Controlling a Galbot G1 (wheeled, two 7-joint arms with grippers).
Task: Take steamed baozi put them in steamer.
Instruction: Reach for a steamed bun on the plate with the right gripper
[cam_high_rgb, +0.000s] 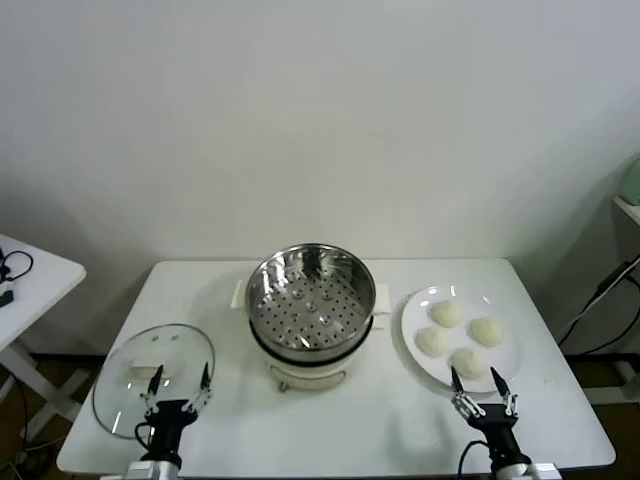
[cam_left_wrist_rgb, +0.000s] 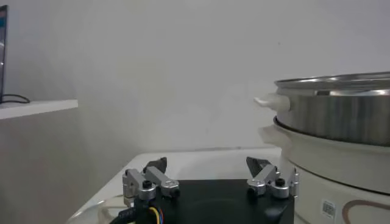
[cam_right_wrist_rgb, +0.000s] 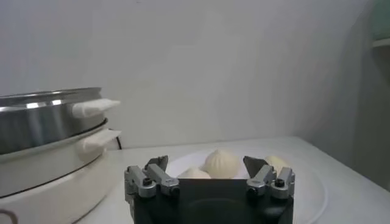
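Observation:
Several cream-white baozi (cam_high_rgb: 447, 313) lie on a flat white plate (cam_high_rgb: 415, 300) at the right of the table. The steel steamer (cam_high_rgb: 310, 300) with a perforated floor stands empty on its cream base in the middle. My right gripper (cam_high_rgb: 478, 387) is open and empty, low at the plate's near edge. In the right wrist view it (cam_right_wrist_rgb: 207, 162) faces the baozi (cam_right_wrist_rgb: 221, 163) just ahead, with the steamer (cam_right_wrist_rgb: 49, 122) off to one side. My left gripper (cam_high_rgb: 176, 386) is open and empty over the near edge of the glass lid; it also shows in the left wrist view (cam_left_wrist_rgb: 208, 162).
A round glass lid (cam_high_rgb: 152, 375) lies flat at the table's left. The steamer (cam_left_wrist_rgb: 341, 122) stands close beside the left gripper. A second white table (cam_high_rgb: 30, 275) is at far left. A cable (cam_high_rgb: 600, 300) hangs at the right.

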